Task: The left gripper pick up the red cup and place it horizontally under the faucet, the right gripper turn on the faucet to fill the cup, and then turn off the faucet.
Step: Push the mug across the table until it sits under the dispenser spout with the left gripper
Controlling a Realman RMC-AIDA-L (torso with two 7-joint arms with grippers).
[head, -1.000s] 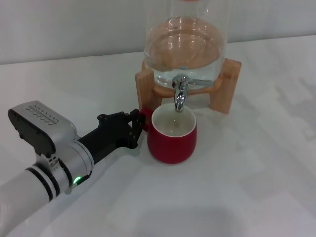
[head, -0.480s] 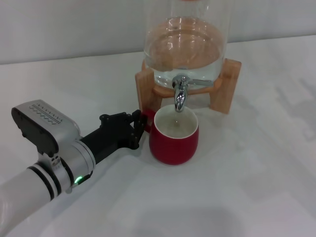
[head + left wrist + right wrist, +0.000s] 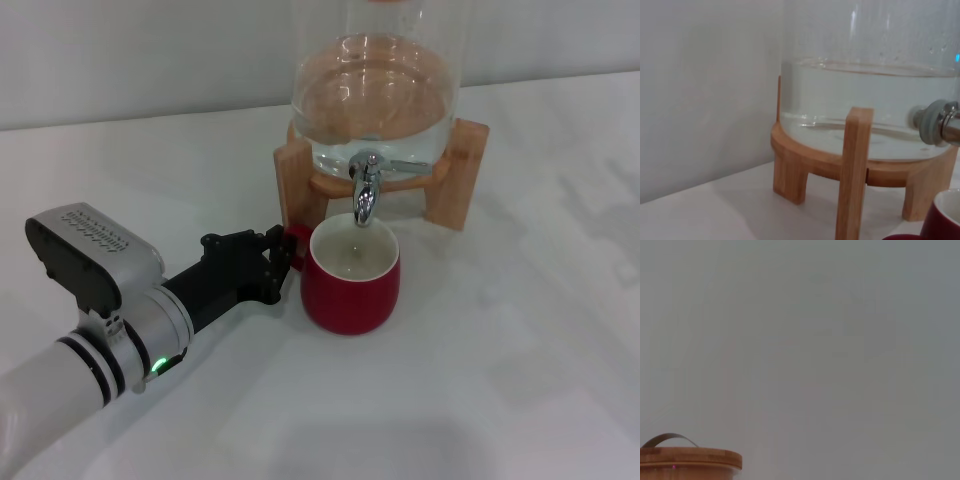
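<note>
The red cup (image 3: 350,288) stands upright on the white table, its cream inside open right below the spout of the chrome faucet (image 3: 365,196). My left gripper (image 3: 284,251) reaches in from the left, and its black claw is shut on the cup's small red handle. In the left wrist view the faucet (image 3: 941,124) juts out from the glass, and only a slice of the cup (image 3: 946,220) shows at the frame's edge. The right gripper is out of view.
The glass dispenser (image 3: 378,90), holding water, sits in a wooden stand (image 3: 462,176) just behind the cup. A stand leg (image 3: 854,172) is close to my left wrist. The dispenser's wooden lid (image 3: 690,460) shows in the right wrist view.
The left gripper and the cup held nearly still.
</note>
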